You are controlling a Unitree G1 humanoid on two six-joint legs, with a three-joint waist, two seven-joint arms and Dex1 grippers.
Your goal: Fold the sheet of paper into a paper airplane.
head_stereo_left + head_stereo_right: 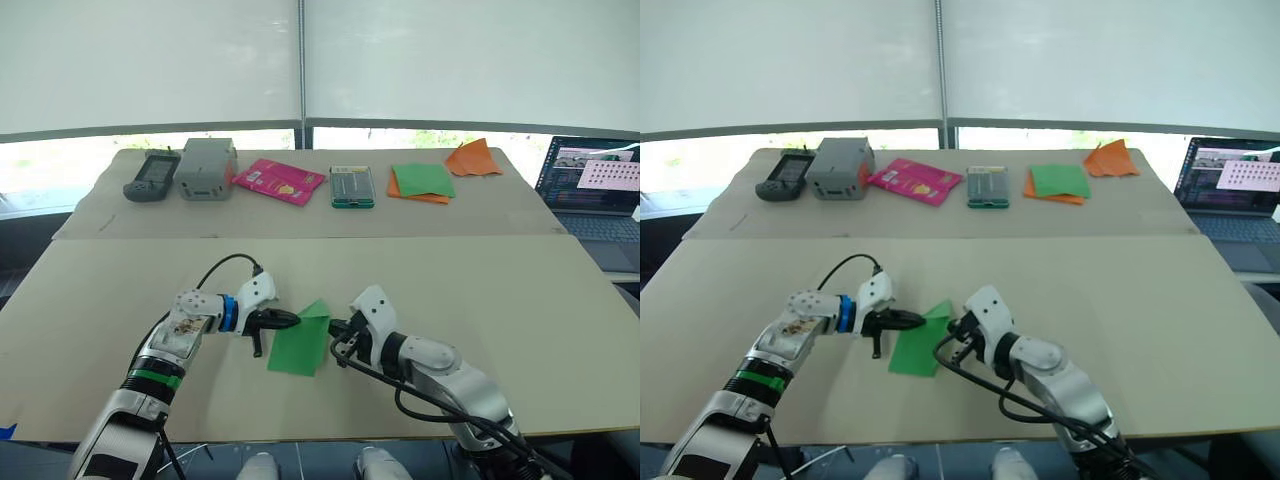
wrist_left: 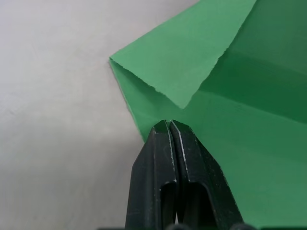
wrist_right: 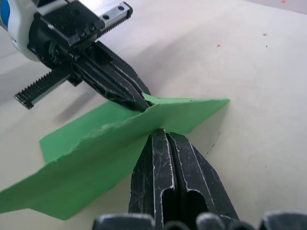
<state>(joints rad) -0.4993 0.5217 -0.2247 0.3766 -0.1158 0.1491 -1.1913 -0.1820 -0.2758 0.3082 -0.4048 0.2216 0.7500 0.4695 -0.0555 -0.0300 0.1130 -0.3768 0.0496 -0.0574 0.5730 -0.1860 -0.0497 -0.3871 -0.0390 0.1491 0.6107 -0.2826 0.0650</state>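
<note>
Sheet of paper (image 1: 300, 345): near front edge of surface (image 1: 500, 290), partly folded.
Left claw (image 1: 290, 319): shut, pressing on top of paper, anchoring it.
Right claw (image 1: 335, 325): shut, against paper's right side, likely to raise the flap.

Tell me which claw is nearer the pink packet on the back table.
Left. The left claw sits almost straight in front of the pink packet, shut on the green paper sheet; the right claw is shut against the paper's right side, further right.
</note>
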